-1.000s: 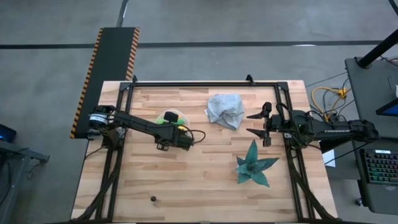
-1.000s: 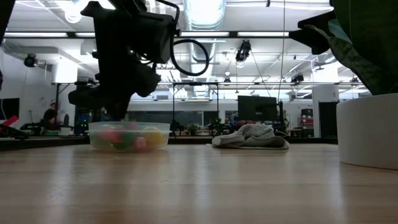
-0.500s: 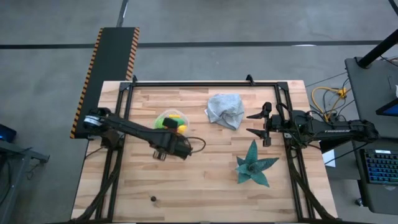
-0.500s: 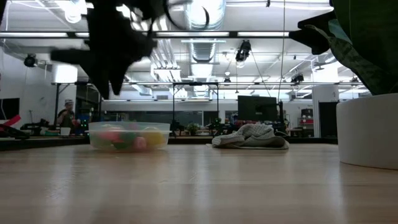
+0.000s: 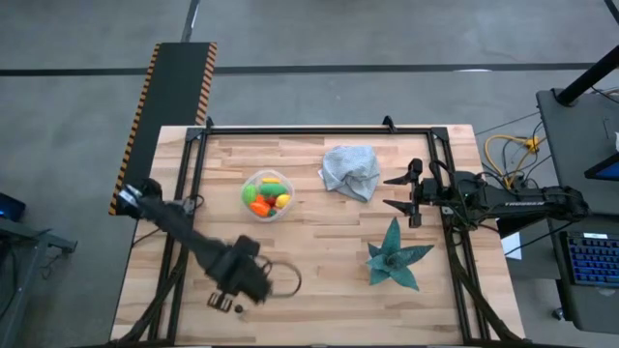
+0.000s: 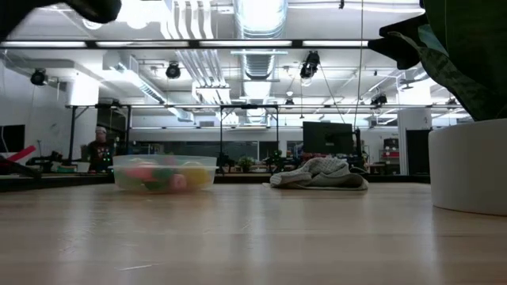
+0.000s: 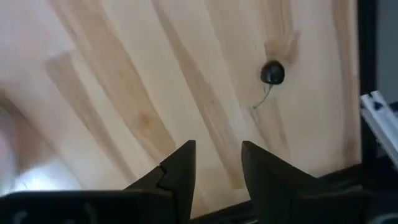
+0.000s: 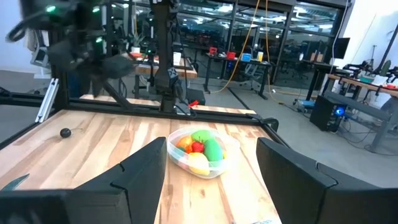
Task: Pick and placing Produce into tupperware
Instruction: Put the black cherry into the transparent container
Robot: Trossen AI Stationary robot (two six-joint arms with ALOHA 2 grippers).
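Observation:
The clear tupperware stands left of the table's middle with green, orange, red and yellow produce inside. One small dark round piece of produce with a thin stem lies on the wood near the table's near edge. My left gripper points down above the table just beside that dark piece. It is open, with nothing between its fingers. My right gripper waits at the right side of the table, level and open, facing the tupperware.
A crumpled grey cloth lies to the right of the tupperware, toward the far edge. A teal star-shaped leafy piece stands near my right arm; its white pot fills the low view's right side. Black frame rails run along the table's edges.
My left gripper has swung from above the tupperware toward the table's near edge, rising out of the low view and turning as it went, and now hangs beside the dark piece. The tupperware and its contents stand uncovered and unmoved.

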